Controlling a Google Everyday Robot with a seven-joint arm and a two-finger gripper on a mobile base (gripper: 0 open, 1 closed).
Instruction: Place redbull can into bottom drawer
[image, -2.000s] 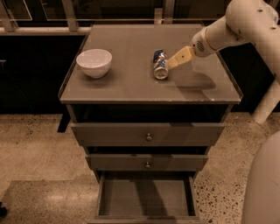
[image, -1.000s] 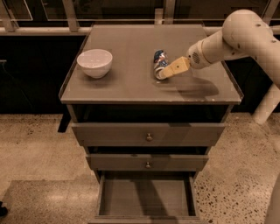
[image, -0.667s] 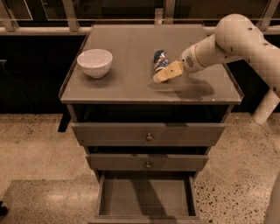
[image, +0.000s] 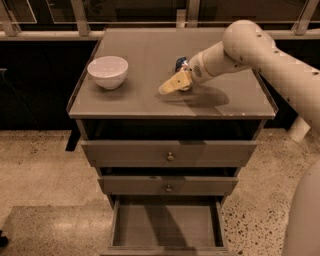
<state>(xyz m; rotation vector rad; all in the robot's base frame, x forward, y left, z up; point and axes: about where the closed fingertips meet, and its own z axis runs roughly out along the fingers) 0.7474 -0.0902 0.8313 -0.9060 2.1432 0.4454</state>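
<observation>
The redbull can (image: 180, 63) lies on the cabinet top (image: 150, 50), right of centre. Only its blue-and-silver far end shows; the rest is hidden behind my gripper. My gripper (image: 173, 83) is low over the can's near end, reaching in from the right on the cream arm (image: 250, 45). The bottom drawer (image: 165, 225) is pulled out at the foot of the cabinet, with a bare flat floor.
A white bowl (image: 107, 71) stands on the left of the cabinet top. The two upper drawers (image: 170, 152) with small round knobs are pushed in. A railing runs along the back edge. Speckled floor lies around the cabinet.
My gripper has moved left and down across the can, from its right side to over its near end. The can now shows much less. Bowl and drawers are unchanged.
</observation>
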